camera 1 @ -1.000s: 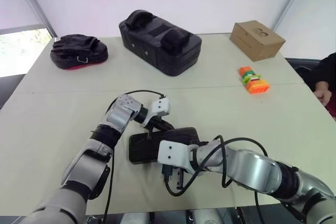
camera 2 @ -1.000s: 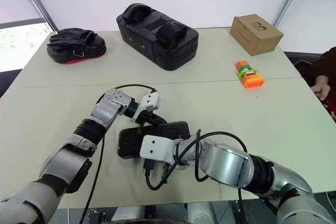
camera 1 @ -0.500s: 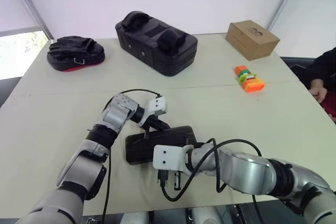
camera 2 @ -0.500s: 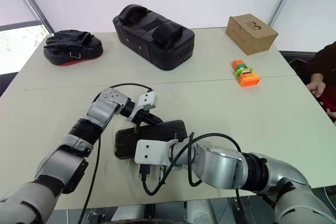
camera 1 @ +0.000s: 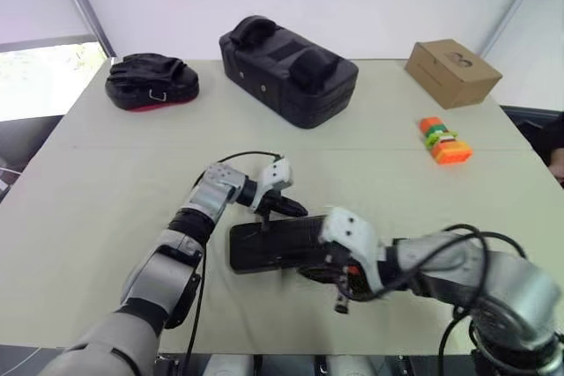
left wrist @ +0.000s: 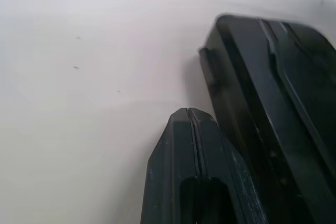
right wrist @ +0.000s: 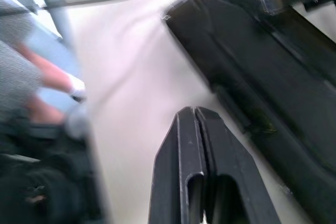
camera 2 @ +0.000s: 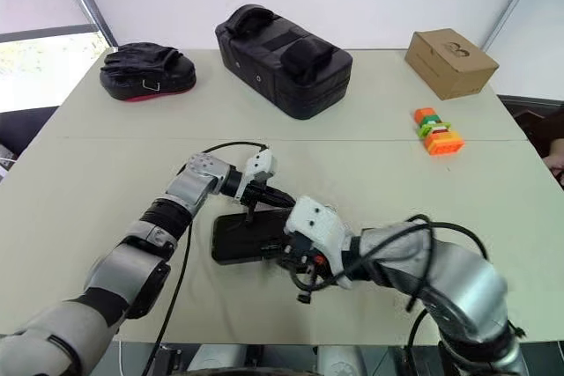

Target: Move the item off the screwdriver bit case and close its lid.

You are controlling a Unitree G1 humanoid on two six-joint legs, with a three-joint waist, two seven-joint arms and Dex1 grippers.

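Now the flat black plastic screwdriver bit case (camera 1: 269,244) lies lower centre, nothing atop it — left gripper (left wrist: 188,116) and right gripper (right wrist: 194,115) clenched empty beside its edges. Press evenly so it latches shut.

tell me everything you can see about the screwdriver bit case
The screwdriver bit case is a flat black rectangle, plastic-looking, lid seemingly down, lying flat on the beige table near its front edge. The left gripper, jaws shut, sits at its far edge; the right gripper, jaws shut, by its near edge.
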